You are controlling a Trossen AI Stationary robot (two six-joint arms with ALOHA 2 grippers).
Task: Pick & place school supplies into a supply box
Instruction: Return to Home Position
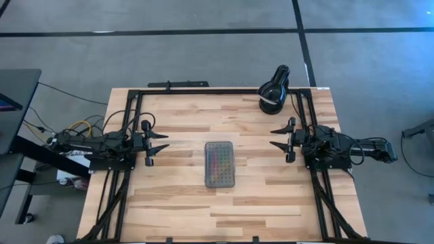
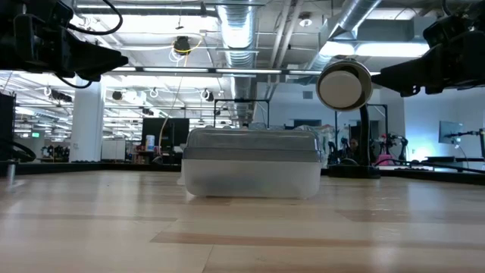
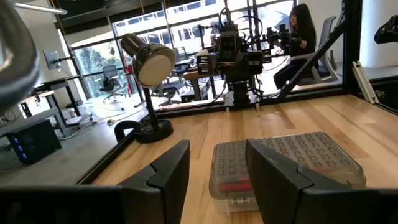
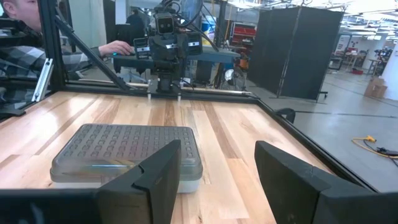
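Observation:
The supply box [image 1: 220, 164] is a clear case with a grey dotted lid. It rests flat on its base at the middle of the wooden table, lid on top. Coloured school supplies [image 1: 220, 163] show faintly through the lid. My left gripper [image 1: 167, 141] hovers level at the table's left side, open, pointing at the box [image 3: 280, 165] from a distance. My right gripper [image 1: 272, 137] hovers level at the right side, open, also facing the box [image 4: 124, 152]. Neither gripper has anything between its fingers.
A black round-headed lamp [image 1: 274, 91] stands at the far right corner of the table. A black frame rail [image 1: 203, 90] runs around the table's edges. Bare wood lies all around the box. A person [image 3: 298, 37] sits beyond the table's right side, and another person [image 4: 18, 31] beyond its left.

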